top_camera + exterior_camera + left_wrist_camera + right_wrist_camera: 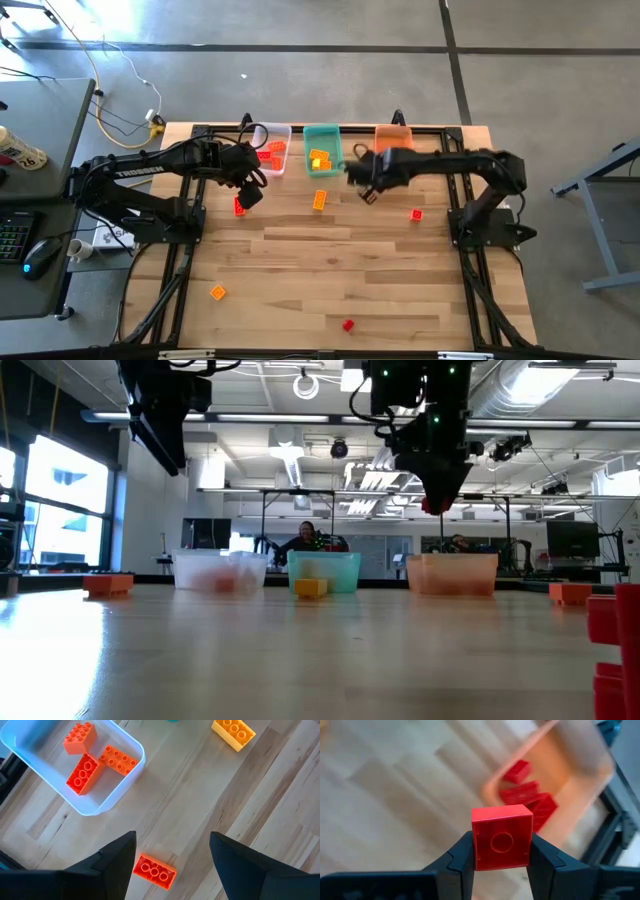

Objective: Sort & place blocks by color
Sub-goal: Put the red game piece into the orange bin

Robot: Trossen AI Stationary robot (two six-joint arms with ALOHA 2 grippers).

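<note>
My right gripper (367,192) hangs above the table in front of the orange bin (393,138), shut on a small red block (501,843). That bin holds several red blocks (526,795). My left gripper (172,840) stands open above an orange-red block (154,871), which lies flat on the table near the clear bin (131,767). The fingers stand on either side of it and clear of it. Three orange-red blocks (85,772) lie in the clear bin. The teal bin (321,148) holds yellow-orange ones. My right gripper pinches the square red block by two opposite side walls (478,847) between its two fingers. The fingers slant steeply down from above. The block is lifted clear of the table (430,506), and its face with a round ring is turned toward the wrist camera.
Loose on the table lie a yellow-orange block (320,199) mid-table, a red one (416,214) to the right, an orange one (217,292) near the front left and a red one (347,325) at the front. The three bins line the far edge.
</note>
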